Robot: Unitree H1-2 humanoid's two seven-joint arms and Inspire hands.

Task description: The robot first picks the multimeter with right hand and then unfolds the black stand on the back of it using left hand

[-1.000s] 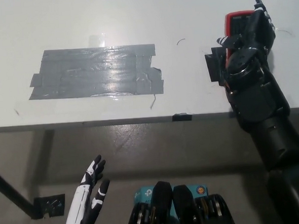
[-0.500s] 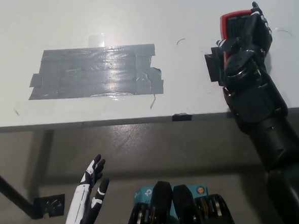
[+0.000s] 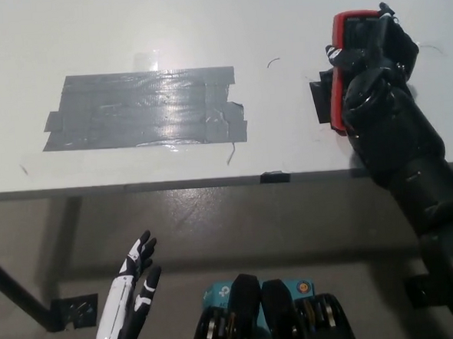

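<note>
1. At seven o'clock, below the table (image 3: 202, 17) edge, the white left hand (image 3: 134, 298) rests with fingers spread, holding nothing.
2. At ten o'clock, grey tape patch (image 3: 146, 109) lies flat.
3. At two o'clock, the black right hand (image 3: 374, 68) wraps the red-edged multimeter (image 3: 353, 31).

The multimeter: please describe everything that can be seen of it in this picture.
The multimeter has a red casing around a dark body; only its upper end and left edge show, because the black right hand is closed over it. It sits near the far right of the white table, long axis running away from the robot. Whether it is lifted off the table cannot be told. Its stand is not visible.
</note>
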